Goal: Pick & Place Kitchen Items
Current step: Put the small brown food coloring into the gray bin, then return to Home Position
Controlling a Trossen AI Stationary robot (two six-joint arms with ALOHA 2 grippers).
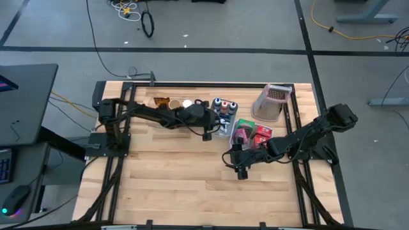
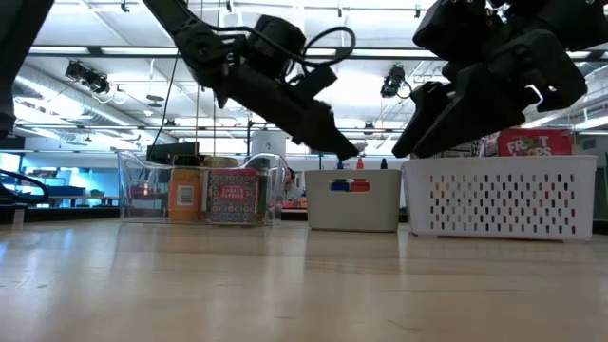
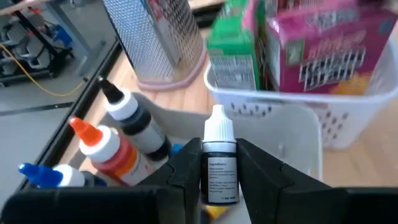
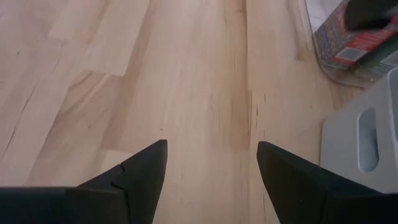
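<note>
Take the grey bin [image 1: 225,121] near the back middle of your wooden table [image 1: 192,185] as the reference for everything here. Just beside it, on the side toward the right arm, sits the white perforated bin [image 1: 250,139] with a green box [image 3: 231,46] and a pink box [image 3: 323,53] standing upright inside; a red box shows over its rim in the low view. Beyond that bin, toward the back edge, stands the metal grater [image 1: 270,102] on a pink base. On the grey bin's other side is the clear bin [image 2: 199,190], with jars and a red packet inside. Your left gripper [image 3: 219,180] hovers right over the grey bin, its fingers narrowly set on either side of a small white-capped bottle [image 3: 217,165], which sits upright between them; whether they press it firmly you cannot tell from here. Below, inside the grey bin, stand three larger bottles: one black-capped [image 3: 127,115], one orange-capped [image 3: 99,143], one blue-capped [image 3: 46,175]. Your right gripper [image 4: 211,168] hangs in front of the white perforated bin, away from the grey bin, over bare wood, fingers spread wide with nothing between them.
</note>
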